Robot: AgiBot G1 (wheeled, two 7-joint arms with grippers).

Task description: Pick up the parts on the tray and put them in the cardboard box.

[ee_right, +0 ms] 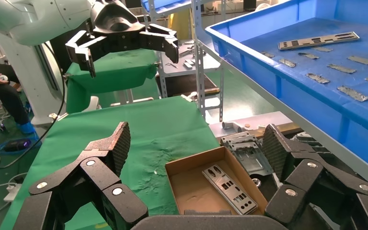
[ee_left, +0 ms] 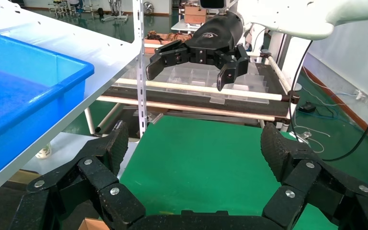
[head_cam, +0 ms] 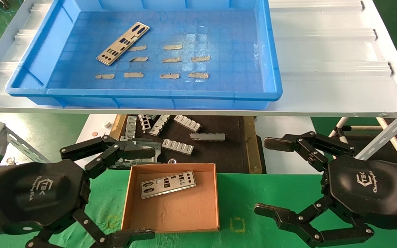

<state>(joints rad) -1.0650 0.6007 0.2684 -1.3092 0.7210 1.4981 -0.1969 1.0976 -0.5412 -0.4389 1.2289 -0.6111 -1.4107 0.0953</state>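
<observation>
Green cloth covers the bench (head_cam: 271, 193) in the foreground, with a pale metal shelf (head_cam: 326, 62) raised behind it. On the left, the left gripper (head_cam: 107, 187) hangs beside the near left of the cardboard box (head_cam: 215, 196), its fingers (ee_left: 112, 143) spread wide and holding nothing. On the shelf, the blue tray (head_cam: 271, 51) holds one plate (head_cam: 123, 43) lying flat and slanted in its far left part, beside rows of tan tape strips (head_cam: 172, 60). Below the shelf, a black mat (head_cam: 229, 151) carries several grey ribbed brackets (head_cam: 177, 146) just behind the box. The box sits on the green cloth, centre foreground; a second plate (head_cam: 168, 184) lies flat inside it, toward its far wall. On the right, the right gripper (head_cam: 271, 175) hovers over the cloth, apart from the box, its fingers (ee_right: 120, 143) likewise wide open and empty.
</observation>
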